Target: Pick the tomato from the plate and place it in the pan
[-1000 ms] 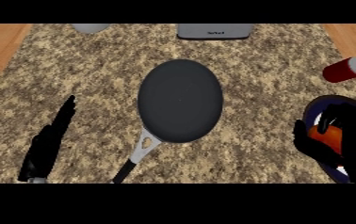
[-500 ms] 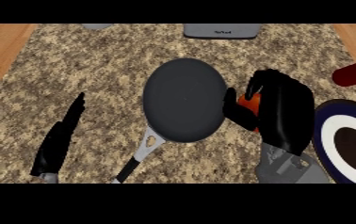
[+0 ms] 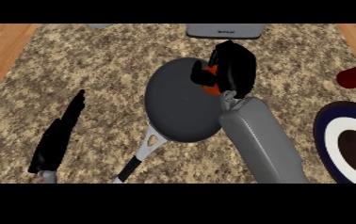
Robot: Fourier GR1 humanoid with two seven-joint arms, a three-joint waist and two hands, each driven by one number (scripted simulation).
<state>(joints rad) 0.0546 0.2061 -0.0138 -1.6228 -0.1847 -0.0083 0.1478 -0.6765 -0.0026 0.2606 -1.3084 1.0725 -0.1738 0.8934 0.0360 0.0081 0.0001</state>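
right hand curled round tomato over pan right rim | left hand open, left of pan | plate right of pan | risk: release this near rim, tomato may roll out onto counter

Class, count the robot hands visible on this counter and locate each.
2: the left hand rests open at lower left; the right hand is over the pan's right rim, curled round the tomato.

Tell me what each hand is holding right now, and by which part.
The right hand is curled round the tomato, covering most of it, over the pan. The left hand holds nothing.
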